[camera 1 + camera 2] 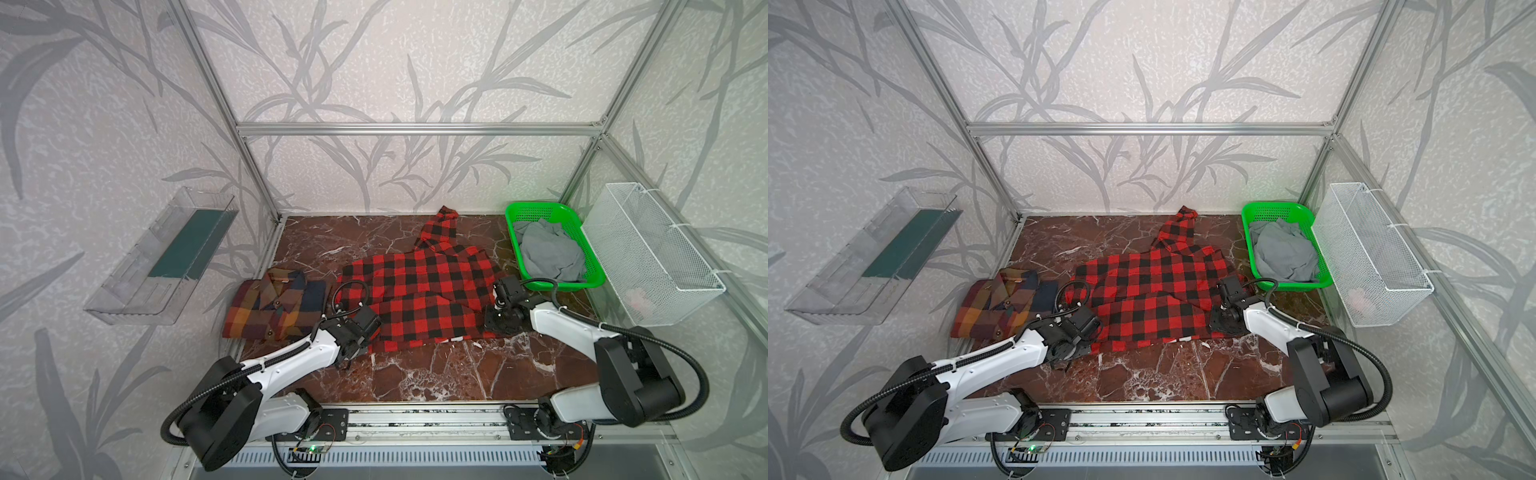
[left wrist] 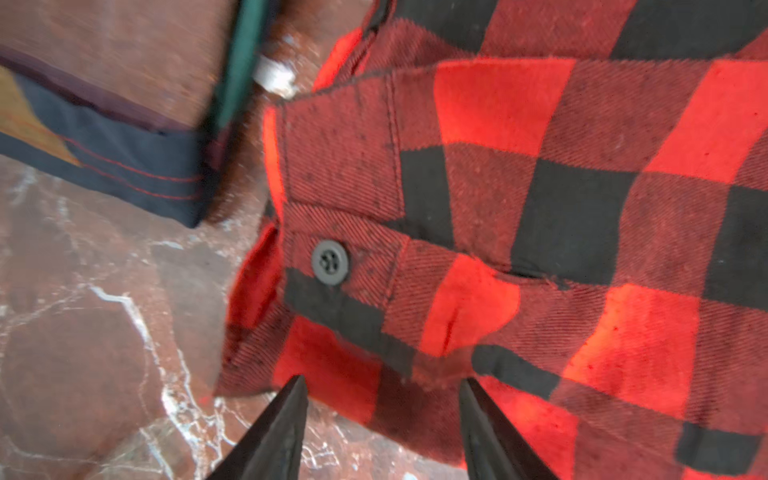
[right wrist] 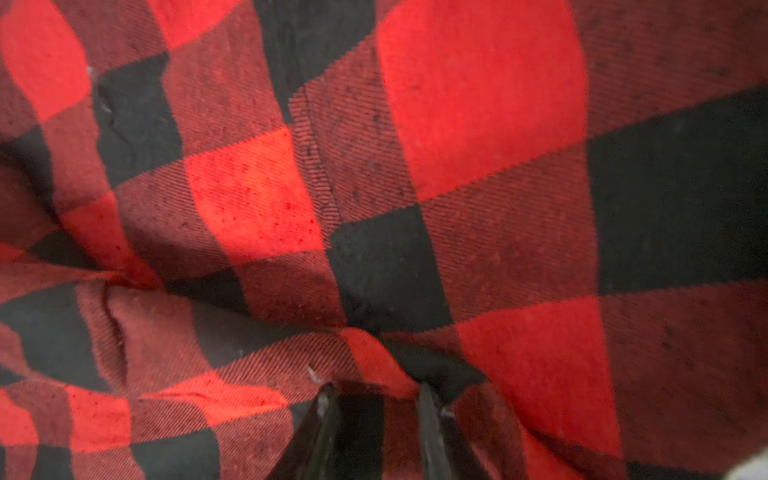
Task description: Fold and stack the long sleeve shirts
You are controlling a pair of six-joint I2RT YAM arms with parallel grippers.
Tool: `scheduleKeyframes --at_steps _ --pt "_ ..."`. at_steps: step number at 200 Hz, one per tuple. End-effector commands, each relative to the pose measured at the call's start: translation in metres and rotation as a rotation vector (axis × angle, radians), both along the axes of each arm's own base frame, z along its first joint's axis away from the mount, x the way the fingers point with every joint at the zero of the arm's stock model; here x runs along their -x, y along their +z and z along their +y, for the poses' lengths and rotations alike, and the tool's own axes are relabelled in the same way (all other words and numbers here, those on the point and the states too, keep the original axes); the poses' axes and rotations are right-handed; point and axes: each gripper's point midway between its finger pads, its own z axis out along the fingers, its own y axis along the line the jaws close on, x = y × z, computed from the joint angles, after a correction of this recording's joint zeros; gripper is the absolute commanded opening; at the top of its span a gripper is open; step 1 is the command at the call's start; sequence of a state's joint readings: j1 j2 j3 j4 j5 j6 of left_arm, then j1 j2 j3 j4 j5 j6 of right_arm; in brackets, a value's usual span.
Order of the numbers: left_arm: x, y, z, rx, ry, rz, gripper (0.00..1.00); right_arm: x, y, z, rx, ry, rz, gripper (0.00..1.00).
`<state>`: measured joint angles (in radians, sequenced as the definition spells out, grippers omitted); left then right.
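The red-and-black check long sleeve shirt (image 1: 415,291) (image 1: 1142,291) lies spread out, partly folded, in the middle of the marble table, one sleeve reaching toward the back. Left of it the brown, orange and maroon plaid shirt (image 1: 274,307) (image 1: 1000,307) rests folded. My left gripper (image 1: 349,361) (image 2: 382,382) is open at the red shirt's near left corner, its fingers astride the hem beside a buttoned cuff (image 2: 330,262). At the shirt's near right edge my right gripper (image 1: 496,322) (image 3: 376,392) is shut on a bunched fold of the check cloth.
A green basket (image 1: 511,216) with grey cloth (image 1: 548,249) sits at the back right, close to the right arm. A white wire basket (image 1: 656,249) hangs on the right wall, a clear tray (image 1: 166,257) on the left wall. Bare marble (image 1: 436,374) runs along the front.
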<state>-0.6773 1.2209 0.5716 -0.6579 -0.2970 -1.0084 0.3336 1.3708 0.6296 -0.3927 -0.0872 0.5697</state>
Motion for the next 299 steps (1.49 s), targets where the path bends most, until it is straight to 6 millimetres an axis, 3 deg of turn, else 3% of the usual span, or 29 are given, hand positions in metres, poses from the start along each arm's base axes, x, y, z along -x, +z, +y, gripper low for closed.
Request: scheduleKeyframes --at_steps 1,30,42,59,69,106,131,159,178,181,205,222,264,299 --pt "0.007 0.004 -0.003 0.028 -0.005 0.039 0.61 0.047 -0.011 -0.009 0.010 -0.010 0.118 0.35" --pt "0.010 0.022 -0.008 0.101 -0.016 0.004 0.69 0.058 0.002 -0.010 -0.020 -0.015 0.095 0.36" --pt "0.006 0.037 -0.009 0.126 -0.039 -0.053 0.73 0.050 0.021 -0.013 0.004 -0.005 0.044 0.37" --pt "-0.002 0.063 -0.007 0.143 -0.050 -0.125 0.90 0.032 0.055 -0.015 0.025 0.013 -0.052 0.40" --pt "-0.009 0.079 -0.005 0.136 -0.058 -0.151 0.96 0.018 0.076 -0.012 0.023 0.027 -0.118 0.44" --pt "-0.051 0.114 0.000 0.107 -0.079 -0.164 0.99 -0.040 0.136 0.005 0.019 0.062 -0.259 0.60" --pt "-0.095 0.125 0.007 0.059 -0.076 -0.154 0.99 -0.091 0.160 0.012 0.037 0.057 -0.316 0.67" --pt "-0.141 0.124 0.025 -0.002 -0.002 -0.102 0.99 -0.154 0.178 0.017 0.040 0.037 -0.361 0.69" --pt "-0.167 0.117 0.037 -0.019 0.041 -0.051 0.99 -0.193 0.184 0.017 0.042 0.021 -0.374 0.69" --pt "-0.170 0.115 0.037 -0.011 0.041 -0.043 0.99 -0.199 0.176 0.018 0.041 0.020 -0.355 0.69" --pt "-0.199 0.105 0.040 -0.014 0.036 -0.002 0.99 -0.243 0.173 0.018 0.026 0.005 -0.364 0.69" --pt "-0.214 0.097 0.039 -0.027 0.026 0.050 0.99 -0.271 0.160 0.019 0.010 0.010 -0.344 0.69" --pt "-0.246 0.067 0.039 -0.033 0.002 0.107 0.98 -0.325 0.123 0.012 0.023 0.017 -0.291 0.69" --pt "-0.258 0.046 0.038 -0.019 -0.014 0.148 0.97 -0.360 0.091 0.016 0.015 0.029 -0.264 0.69"
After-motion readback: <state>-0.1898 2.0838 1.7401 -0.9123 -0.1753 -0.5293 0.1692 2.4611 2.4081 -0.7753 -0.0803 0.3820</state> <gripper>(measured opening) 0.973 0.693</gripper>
